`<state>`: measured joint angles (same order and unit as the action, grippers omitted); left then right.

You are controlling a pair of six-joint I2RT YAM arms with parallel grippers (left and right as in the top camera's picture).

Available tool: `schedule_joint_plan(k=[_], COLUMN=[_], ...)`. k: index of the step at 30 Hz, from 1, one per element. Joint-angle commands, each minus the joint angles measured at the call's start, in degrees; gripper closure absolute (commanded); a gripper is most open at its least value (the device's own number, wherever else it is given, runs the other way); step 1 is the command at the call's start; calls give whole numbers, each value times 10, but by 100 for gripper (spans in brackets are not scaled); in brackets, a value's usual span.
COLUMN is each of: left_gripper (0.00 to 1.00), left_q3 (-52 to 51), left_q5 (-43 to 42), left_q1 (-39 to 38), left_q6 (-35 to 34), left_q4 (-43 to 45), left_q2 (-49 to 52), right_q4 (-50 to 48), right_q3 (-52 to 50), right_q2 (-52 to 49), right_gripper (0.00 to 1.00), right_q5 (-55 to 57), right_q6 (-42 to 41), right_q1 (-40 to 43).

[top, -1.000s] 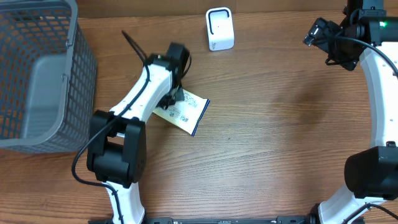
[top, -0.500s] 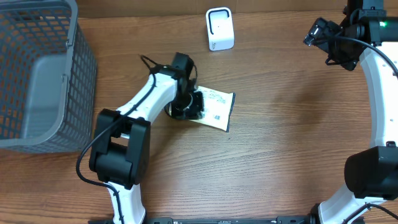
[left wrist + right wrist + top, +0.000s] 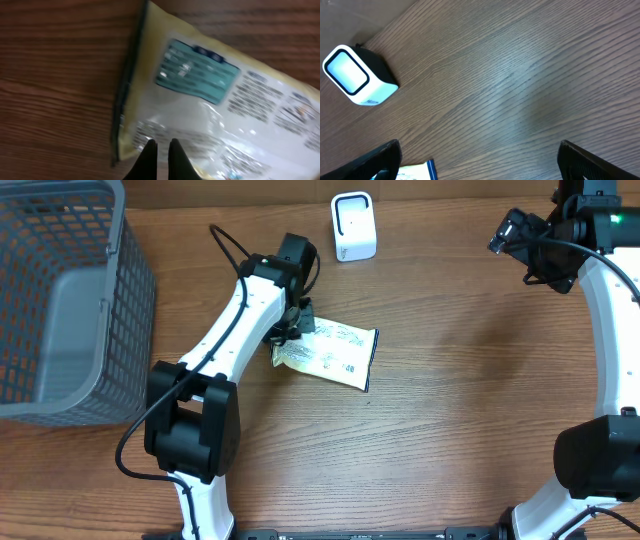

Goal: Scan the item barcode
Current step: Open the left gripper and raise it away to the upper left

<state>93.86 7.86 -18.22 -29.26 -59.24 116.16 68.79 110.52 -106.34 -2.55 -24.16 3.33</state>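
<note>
Overhead: left claw [image 3: 292, 329] is pinched shut, seemingly on the packet [image 3: 338, 354] edge, to shift it on the table. Right claw [image 3: 479, 160] stands spread, parked far right.

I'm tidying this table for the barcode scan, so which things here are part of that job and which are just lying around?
For the job: packet; white scanner; left gripper, pinching the packet's edge.
Lying about: grey mesh basket.

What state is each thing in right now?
packet: roughly level, printed side up, pinched at one end
left gripper: shut on packet
right gripper: open, holding nothing
scanner: standing, apart from packet
basket: upright, nothing visible inside
</note>
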Motion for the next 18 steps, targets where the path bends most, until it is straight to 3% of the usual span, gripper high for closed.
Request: schedule_joint_plan(k=[1,5,9,15,18], left_gripper=[96,96,96,96,96], left_q3=[-49,-114,-121,-16,65], left_q5=[77,94,128,148,90], left_q1=[14,21,25,24,18], left_q6=[-16,-16,-16,-31,-36], left_q4=[32,68,43,-68,-111], left_q2=[5,5,3,-8,-14], right_q4=[-1,-1,-1,-1,-1], right_q3=[3,3,3,3,3], right_q2=[2,2,2,2,2], right_gripper=[0,0,0,0,0], right_q5=[3,3,3,3,3], right_q6=[2,2,2,2,2], right_q1=[0,0,0,0,0])
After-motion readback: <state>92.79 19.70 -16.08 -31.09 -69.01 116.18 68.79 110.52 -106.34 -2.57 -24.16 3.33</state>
